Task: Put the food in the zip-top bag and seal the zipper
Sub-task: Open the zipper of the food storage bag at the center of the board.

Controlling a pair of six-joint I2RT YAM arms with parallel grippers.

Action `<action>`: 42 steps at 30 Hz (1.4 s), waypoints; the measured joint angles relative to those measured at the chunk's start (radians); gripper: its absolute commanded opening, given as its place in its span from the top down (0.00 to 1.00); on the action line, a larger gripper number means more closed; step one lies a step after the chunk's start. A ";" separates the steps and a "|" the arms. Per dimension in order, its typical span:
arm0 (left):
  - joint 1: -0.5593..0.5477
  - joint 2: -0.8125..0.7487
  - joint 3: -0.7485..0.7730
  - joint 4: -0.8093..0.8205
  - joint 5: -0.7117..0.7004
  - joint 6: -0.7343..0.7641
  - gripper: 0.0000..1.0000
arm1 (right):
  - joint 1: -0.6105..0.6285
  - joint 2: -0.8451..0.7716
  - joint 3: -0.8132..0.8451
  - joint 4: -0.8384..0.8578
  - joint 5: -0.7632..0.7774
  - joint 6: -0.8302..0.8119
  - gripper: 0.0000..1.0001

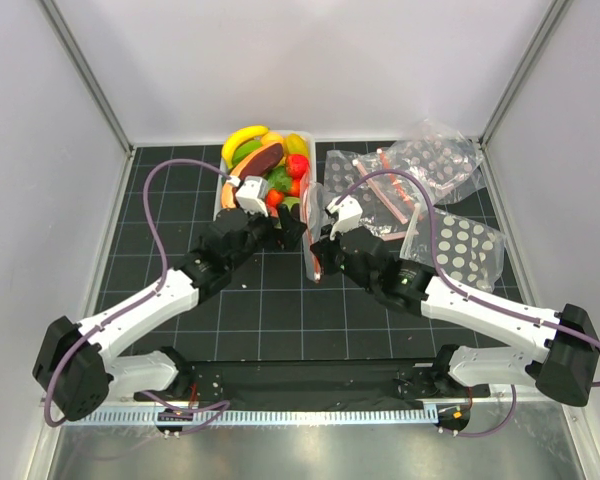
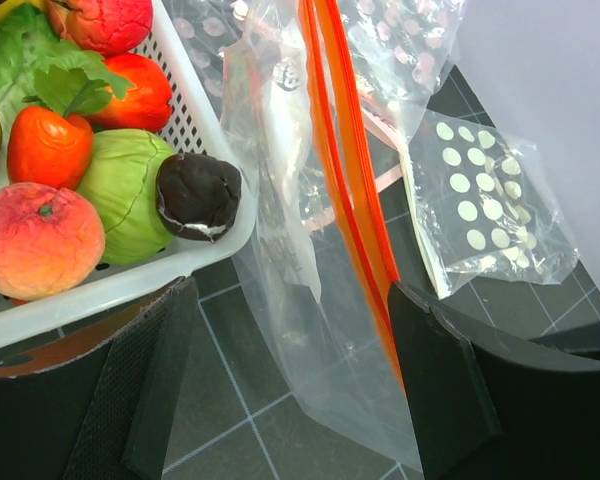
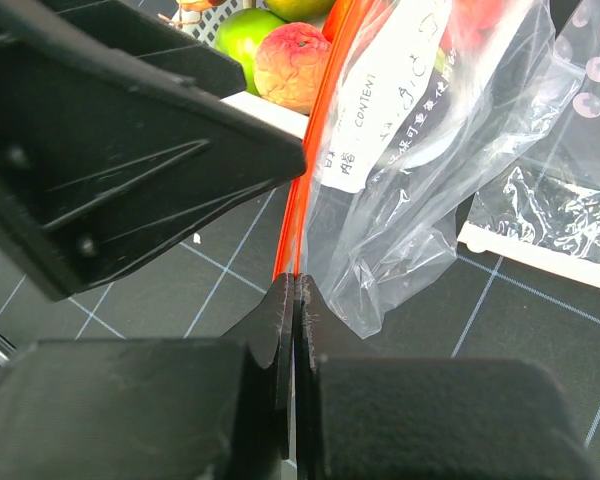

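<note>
Right gripper (image 3: 295,290) pinches the thin orange-red zipper (image 2: 345,170) of the clear, crinkly zip-top bag (image 2: 300,300) near the table's (image 1: 230,310) middle. Left gripper (image 2: 295,375) gapes wide beside it; glossy food (image 2: 40,240) fills the white perforated tub (image 2: 195,110).

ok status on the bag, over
right fingers shut on thin orange-red zipper strip of clear plastic bag, bag upright. left fingers open near it. glossy toy food all in white plastic tub, none bagged.
</note>
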 measured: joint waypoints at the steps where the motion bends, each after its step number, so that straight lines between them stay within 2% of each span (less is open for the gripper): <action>1: 0.000 0.008 0.005 0.000 -0.003 0.001 0.20 | 0.000 0.000 0.000 0.000 0.000 0.000 0.99; 5: -0.001 0.041 0.027 -0.001 -0.012 0.005 0.24 | 0.001 0.000 0.000 0.000 0.000 0.000 0.99; 8: -0.003 0.084 0.054 -0.002 -0.017 0.006 0.30 | 0.002 0.003 0.001 0.000 0.000 0.000 0.99; 11: -0.008 0.117 0.073 -0.017 -0.027 0.011 0.48 | 0.002 0.004 0.002 0.000 0.003 0.000 0.99; 12: -0.010 0.121 0.074 -0.021 -0.029 0.019 0.62 | 0.002 0.004 0.002 0.000 0.004 0.000 0.99; 14: -0.014 0.122 0.074 -0.032 -0.036 0.021 0.77 | 0.003 0.004 0.002 -0.001 0.012 0.000 0.99; 15: -0.015 0.122 0.074 -0.034 -0.039 0.024 0.89 | 0.003 0.004 0.002 -0.002 0.016 0.000 0.99; 17: -0.016 0.122 0.074 -0.035 -0.041 0.031 0.96 | 0.003 0.004 0.003 -0.008 0.029 0.000 0.98; 18: -0.017 0.122 0.074 -0.036 -0.041 0.035 0.99 | 0.003 0.004 0.005 -0.011 0.038 0.000 0.93; 19: -0.018 0.121 0.074 -0.036 -0.041 0.035 1.00 | 0.003 0.004 0.005 -0.014 0.046 0.000 0.83; 22: -0.025 0.113 0.074 -0.036 -0.040 0.038 1.00 | 0.004 0.004 0.006 -0.024 0.067 -0.002 0.71; 26: -0.057 0.100 0.074 -0.036 -0.039 0.043 1.00 | 0.004 0.004 0.006 -0.029 0.083 -0.005 0.65; 31: -0.101 0.092 0.073 -0.036 -0.039 0.047 1.00 | 0.004 0.004 0.006 -0.029 0.088 -0.005 0.65; 33: -0.111 0.088 0.071 -0.036 -0.039 0.048 1.00 | 0.004 0.004 0.006 -0.029 0.094 -0.005 0.67; 35: -0.116 0.086 0.067 -0.035 -0.037 0.047 1.00 | 0.005 0.004 0.006 -0.029 0.102 -0.005 0.78; 36: -0.119 0.086 0.066 -0.036 -0.036 0.047 1.00 | 0.005 0.004 0.006 -0.029 0.108 -0.005 0.89; 39: -0.121 0.085 0.064 -0.036 -0.035 0.047 1.00 | 0.005 0.004 0.007 -0.033 0.132 0.000 0.99; 42: -0.125 0.085 0.064 -0.034 -0.024 0.047 1.00 | 0.005 0.004 0.027 -0.069 0.168 0.001 0.99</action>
